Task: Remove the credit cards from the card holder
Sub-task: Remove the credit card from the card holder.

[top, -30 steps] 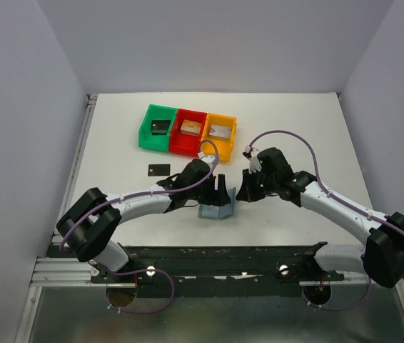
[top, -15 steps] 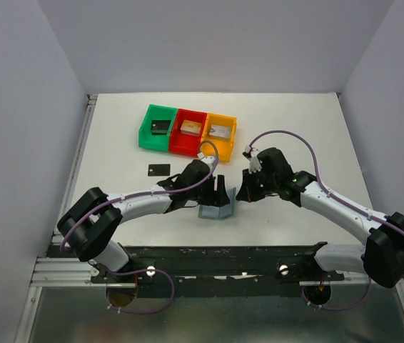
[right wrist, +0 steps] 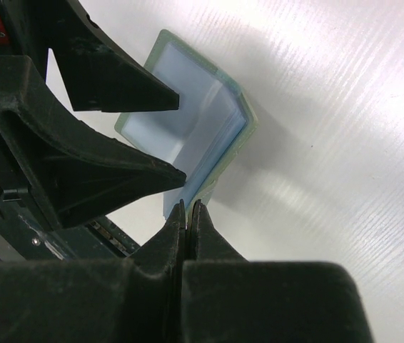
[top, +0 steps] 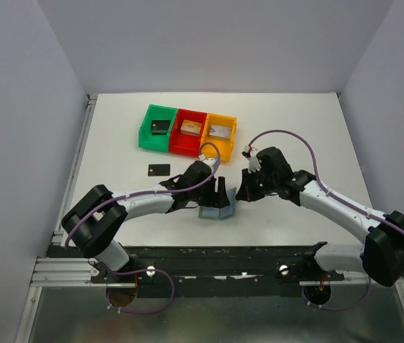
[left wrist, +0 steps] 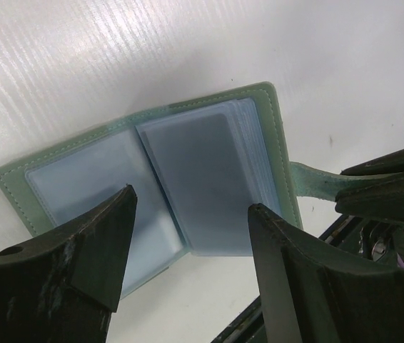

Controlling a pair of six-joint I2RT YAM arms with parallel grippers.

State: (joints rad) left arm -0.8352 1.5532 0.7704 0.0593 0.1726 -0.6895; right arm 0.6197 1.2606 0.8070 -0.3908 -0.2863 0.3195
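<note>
The card holder lies open between the two arms, grey-green outside with pale blue pockets. A grey rectangle shows through its right-hand pocket. My left gripper hangs open just above those pockets, with nothing between its fingers. In the top view the left gripper is over the holder's far side. My right gripper is shut on the holder's little closing tab and keeps that cover raised. One black credit card lies on the table to the left.
A green bin, a red bin and an orange bin stand in a row at the back, each with a small piece inside. The table's metal front rail runs close below the holder.
The left arm has stayed in place over the holder. The holder and the right gripper stay where they were.
</note>
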